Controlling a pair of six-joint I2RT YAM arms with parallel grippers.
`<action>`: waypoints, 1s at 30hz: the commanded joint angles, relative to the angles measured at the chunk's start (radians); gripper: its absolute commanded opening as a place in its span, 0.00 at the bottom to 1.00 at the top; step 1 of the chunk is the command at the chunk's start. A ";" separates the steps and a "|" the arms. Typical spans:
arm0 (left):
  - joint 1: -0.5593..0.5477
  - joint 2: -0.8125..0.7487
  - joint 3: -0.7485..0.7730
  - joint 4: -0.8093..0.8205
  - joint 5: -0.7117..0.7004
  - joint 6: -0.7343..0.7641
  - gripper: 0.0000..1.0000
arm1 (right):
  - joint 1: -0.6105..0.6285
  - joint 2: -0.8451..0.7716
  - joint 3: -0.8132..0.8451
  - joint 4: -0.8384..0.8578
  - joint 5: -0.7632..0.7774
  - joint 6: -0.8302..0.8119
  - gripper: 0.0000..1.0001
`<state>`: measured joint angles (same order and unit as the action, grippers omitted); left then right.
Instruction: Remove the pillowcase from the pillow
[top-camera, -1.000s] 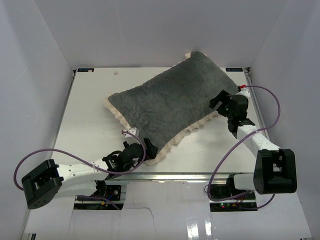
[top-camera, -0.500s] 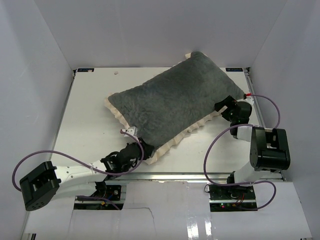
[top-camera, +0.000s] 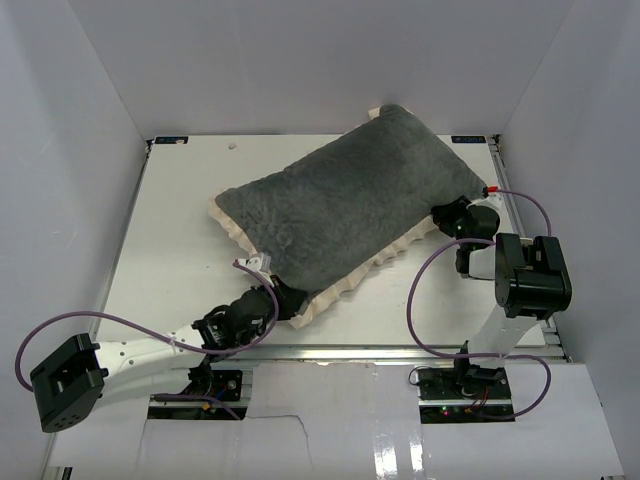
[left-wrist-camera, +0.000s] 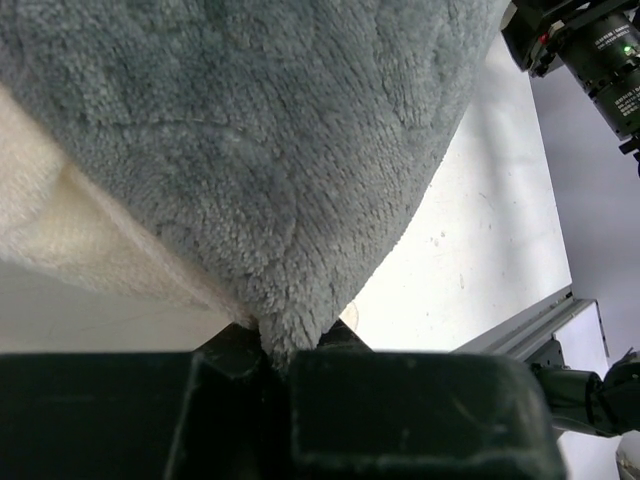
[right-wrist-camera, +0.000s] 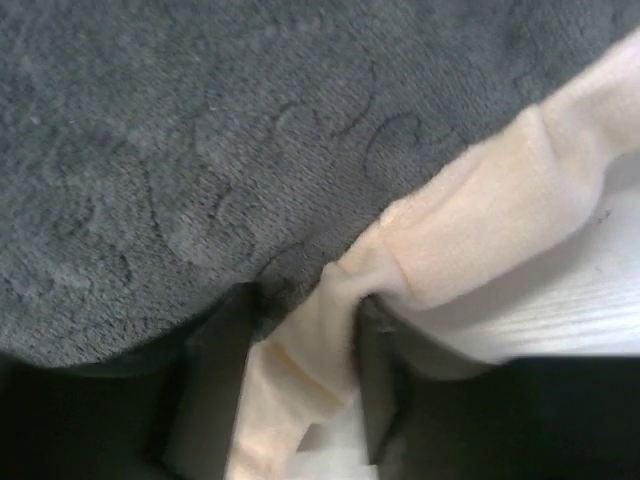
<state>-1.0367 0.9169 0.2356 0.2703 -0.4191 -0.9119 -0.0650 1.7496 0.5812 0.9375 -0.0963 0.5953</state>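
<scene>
The pillowcase lies slantwise on the table, dark grey plush face up, with its cream frill along the near edge. It is plump, and the pillow is hidden inside it. My left gripper is at the cover's near left corner. In the left wrist view that gripper is shut on a pinched fold of grey plush. My right gripper is at the cover's right edge. In the right wrist view its fingers press a fold of the frill from both sides.
The white table is boxed in by white walls on three sides. A metal rail runs along its near edge. The right arm's purple cable loops beside the cover's near right side. The right arm shows at the top right of the left wrist view.
The left gripper rose a little at the near corner and shut on the plush. The right arm folded back, its gripper dropped to the right edge, and its jaws narrowed onto the frill.
</scene>
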 joint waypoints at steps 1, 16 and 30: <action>0.001 -0.024 0.011 0.015 0.040 -0.028 0.00 | -0.007 -0.007 0.012 0.101 0.017 -0.005 0.33; 0.000 -0.185 0.395 -0.180 0.310 0.094 0.00 | -0.009 -0.651 0.156 -0.381 0.188 -0.172 0.08; 0.103 -0.004 0.595 -0.232 -0.116 0.256 0.00 | 0.005 -0.313 0.706 -0.533 -0.029 -0.217 0.08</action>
<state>-1.0134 0.8524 0.8864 0.0376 -0.3958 -0.7094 -0.0647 1.3342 1.2930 0.3183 -0.0429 0.3645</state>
